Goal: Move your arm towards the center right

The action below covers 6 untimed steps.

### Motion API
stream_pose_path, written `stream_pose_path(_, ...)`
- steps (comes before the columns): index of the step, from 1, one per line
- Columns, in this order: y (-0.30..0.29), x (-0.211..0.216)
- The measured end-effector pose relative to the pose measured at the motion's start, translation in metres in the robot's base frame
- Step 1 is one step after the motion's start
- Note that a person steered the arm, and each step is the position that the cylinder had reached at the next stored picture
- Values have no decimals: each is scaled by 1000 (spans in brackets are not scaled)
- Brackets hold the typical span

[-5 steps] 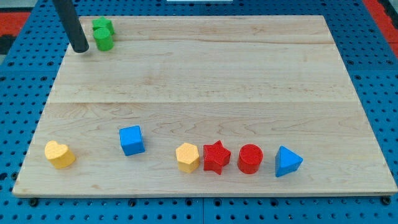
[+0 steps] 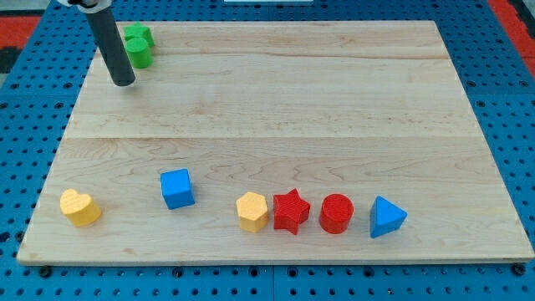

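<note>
My tip (image 2: 124,82) is near the board's top left corner, just below and left of two green blocks (image 2: 139,46) that sit together. Along the view's bottom lie a yellow heart block (image 2: 80,207), a blue cube (image 2: 177,188), a yellow hexagon block (image 2: 252,211), a red star block (image 2: 291,211), a red cylinder (image 2: 337,212) and a blue triangle block (image 2: 386,216). The tip touches none of them.
The wooden board (image 2: 292,109) rests on a blue pegboard surface (image 2: 510,125). The rod (image 2: 109,42) rises from the tip up past the view's top edge.
My tip has moved a little down and to the right, away from the top left corner. The blocks have not moved.
</note>
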State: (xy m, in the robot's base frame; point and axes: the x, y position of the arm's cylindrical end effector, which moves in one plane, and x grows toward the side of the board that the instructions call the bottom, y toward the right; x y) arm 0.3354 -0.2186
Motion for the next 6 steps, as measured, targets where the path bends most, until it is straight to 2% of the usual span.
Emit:
stream_pose_path(2,15,2)
stream_pose_path(3,70,13)
stream_pose_path(4,159,20)
stream_pose_path(5,201,24)
stream_pose_path(6,305,29)
